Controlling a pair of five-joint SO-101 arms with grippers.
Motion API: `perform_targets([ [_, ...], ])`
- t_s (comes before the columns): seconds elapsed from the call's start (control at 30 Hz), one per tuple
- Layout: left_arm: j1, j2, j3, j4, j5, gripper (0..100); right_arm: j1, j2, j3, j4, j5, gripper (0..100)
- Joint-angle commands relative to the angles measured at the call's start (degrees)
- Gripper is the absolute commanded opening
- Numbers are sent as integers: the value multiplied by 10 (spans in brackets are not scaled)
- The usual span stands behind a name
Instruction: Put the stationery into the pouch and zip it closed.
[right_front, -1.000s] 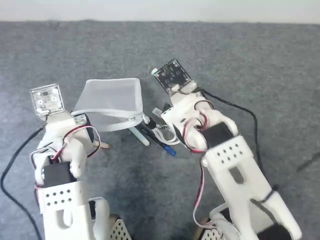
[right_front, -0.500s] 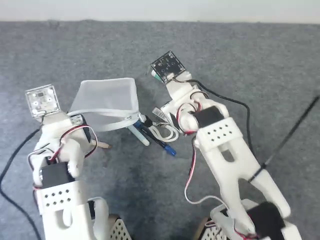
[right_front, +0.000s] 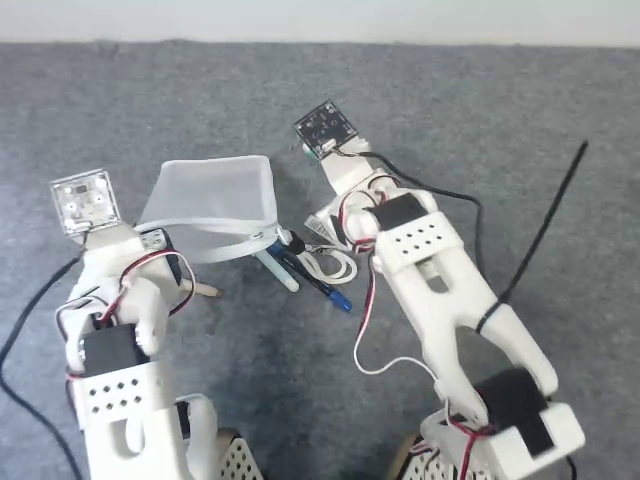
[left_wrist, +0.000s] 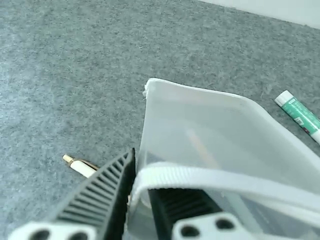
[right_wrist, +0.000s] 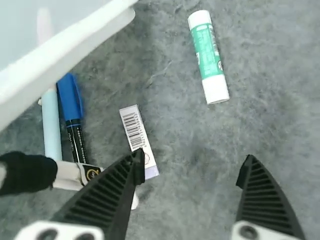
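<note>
- Left gripper (left_wrist: 142, 175): clamped on pouch (right_front: 215, 195) rim, holding mouth open, above table (right_front: 520, 100) twd left edge; hasn't budged.
- Pens (right_front: 305, 270): just beside pouch mouth, not in yet.
- Right gripper (right_wrist: 194, 159): jaws wide, nothing held. Over last sec we saw the arm lower twd table. It's now above small labelled block (right_wrist: 136, 137), w/ glue stick (right_wrist: 207, 55) near. We reckon a pick's lining up.

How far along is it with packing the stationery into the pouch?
Early on. Done: the left gripper grips the rim of the pouch, whose mouth looks open. In hand: the right gripper hangs open above the loose items, holding nothing. Left: the glue stick, blue pen, pale blue pen and barcoded piece lie on the carpet outside the pouch, and the zip is not yet closed.
</note>
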Motion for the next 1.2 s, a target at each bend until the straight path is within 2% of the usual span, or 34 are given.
perform_targets([
  [0.0,-28,10,-39,-1,10,10,-25,7,-40,5,-6,285],
  [0.37,-60,10,-40,-2,11,10,-29,101,-112,7,0,285],
  [0.53,-75,10,-45,1,11,10,-31,152,-145,8,65,285],
  [0.8,-77,9,-45,2,11,10,-28,241,-217,8,76,285],
  [0.87,-101,9,-47,0,11,10,-28,258,-227,8,76,285],
  [1.17,-114,9,-48,-1,11,10,-44,270,-229,34,117,285],
])
